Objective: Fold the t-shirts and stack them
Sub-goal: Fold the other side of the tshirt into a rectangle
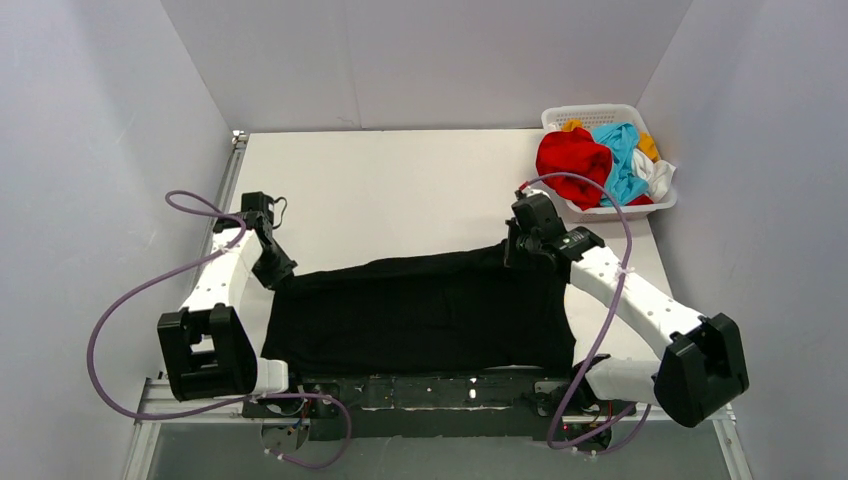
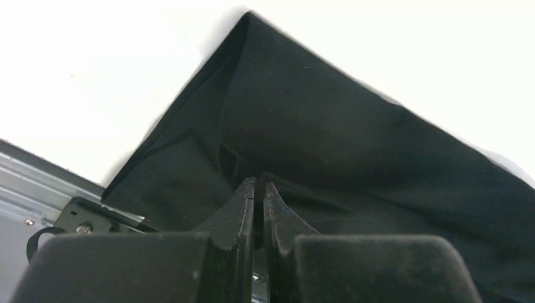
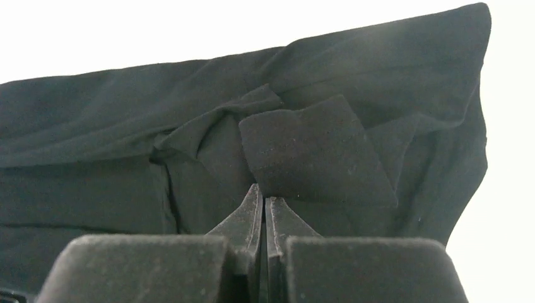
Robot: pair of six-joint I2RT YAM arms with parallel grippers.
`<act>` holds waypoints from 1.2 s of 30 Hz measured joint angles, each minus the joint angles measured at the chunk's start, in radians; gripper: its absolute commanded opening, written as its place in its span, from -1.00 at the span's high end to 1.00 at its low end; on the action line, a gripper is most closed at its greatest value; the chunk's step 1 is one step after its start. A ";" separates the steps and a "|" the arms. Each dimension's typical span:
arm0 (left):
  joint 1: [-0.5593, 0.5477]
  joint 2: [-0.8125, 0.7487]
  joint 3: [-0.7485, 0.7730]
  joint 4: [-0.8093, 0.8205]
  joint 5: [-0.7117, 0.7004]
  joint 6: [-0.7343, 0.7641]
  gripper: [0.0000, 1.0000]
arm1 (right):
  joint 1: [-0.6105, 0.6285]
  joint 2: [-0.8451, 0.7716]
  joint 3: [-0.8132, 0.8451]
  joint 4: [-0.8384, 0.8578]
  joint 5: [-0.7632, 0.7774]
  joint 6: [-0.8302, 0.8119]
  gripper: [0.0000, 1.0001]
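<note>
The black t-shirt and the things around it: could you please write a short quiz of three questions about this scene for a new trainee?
1. True or false: the left gripper and the right gripper are each shut on the black t-shirt.
2. Where on the table does the basket stand? A. far left corner B. far right corner C. centre
3. Fill in: the t-shirt lying furthest left in the basket is ____.
Key: 1 true; 2 B; 3 red, the red t-shirt.
</note>
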 measured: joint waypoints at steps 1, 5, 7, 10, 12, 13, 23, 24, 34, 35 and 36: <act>0.000 -0.024 -0.029 0.005 -0.016 -0.010 1.00 | 0.001 -0.025 -0.021 -0.012 -0.013 0.008 0.97; 0.000 -0.104 -0.112 0.015 -0.063 -0.049 1.00 | 0.006 -0.089 -0.088 -0.047 -0.043 0.047 0.97; 0.000 -0.123 -0.133 0.023 -0.073 -0.061 1.00 | 0.009 -0.113 -0.119 -0.063 -0.054 0.064 0.97; 0.000 -0.137 -0.158 0.043 -0.082 -0.078 1.00 | 0.018 -0.150 -0.157 -0.085 -0.069 0.087 0.97; 0.000 -0.142 -0.180 0.058 -0.082 -0.092 1.00 | 0.023 -0.169 -0.174 -0.094 -0.078 0.103 0.90; -0.001 -0.143 -0.189 0.063 -0.082 -0.096 1.00 | 0.026 -0.175 -0.182 -0.095 -0.084 0.109 0.81; -0.002 -0.197 -0.225 0.056 -0.143 -0.146 -0.40 | 0.166 -0.307 -0.278 -0.257 -0.116 0.272 -0.29; -0.002 -0.220 -0.223 0.039 -0.160 -0.159 -0.69 | 0.191 -0.357 -0.278 -0.293 -0.127 0.297 -0.47; -0.009 -0.266 -0.033 -0.074 -0.071 -0.182 -0.96 | 0.233 -0.493 -0.190 -0.338 -0.103 0.291 -0.83; -0.018 -0.248 -0.020 -0.071 -0.036 -0.181 -0.96 | 0.225 -0.441 -0.156 -0.322 -0.091 0.273 -0.83; -0.032 -0.220 -0.006 -0.061 0.005 -0.180 -0.96 | 0.211 -0.395 -0.127 -0.306 -0.085 0.255 -0.83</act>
